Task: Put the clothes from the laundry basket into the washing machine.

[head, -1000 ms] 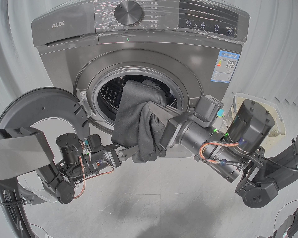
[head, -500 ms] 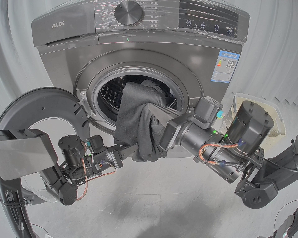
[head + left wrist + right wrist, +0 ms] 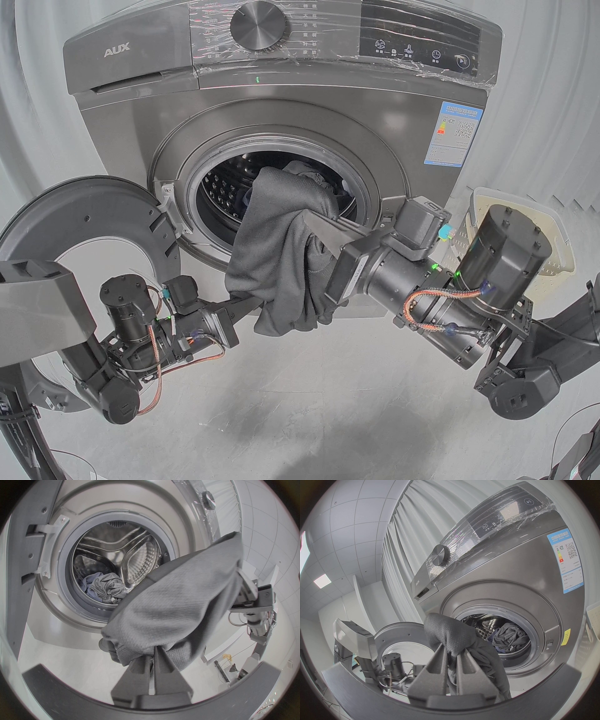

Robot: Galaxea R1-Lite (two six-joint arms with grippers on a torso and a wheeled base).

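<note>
A dark grey garment point(image 3: 275, 250) hangs in front of the washing machine's round opening point(image 3: 219, 187). My right gripper point(image 3: 310, 219) is shut on its upper fold, level with the opening; in the right wrist view the cloth point(image 3: 450, 636) bunches between the fingers point(image 3: 465, 667). Lower down, my left gripper point(image 3: 252, 305) is shut on the garment's bottom hem point(image 3: 140, 648), a little in front of the machine. Other grey and blue clothes point(image 3: 103, 587) lie inside the drum point(image 3: 509, 637).
The round door point(image 3: 81, 212) stands swung open to the left, close to my left arm. A white laundry basket point(image 3: 553, 250) sits on the floor to the right of the machine, behind my right arm. Grey floor lies in front.
My left gripper has shut on the garment's lower hem and shifted only a little. The right gripper has barely moved.
</note>
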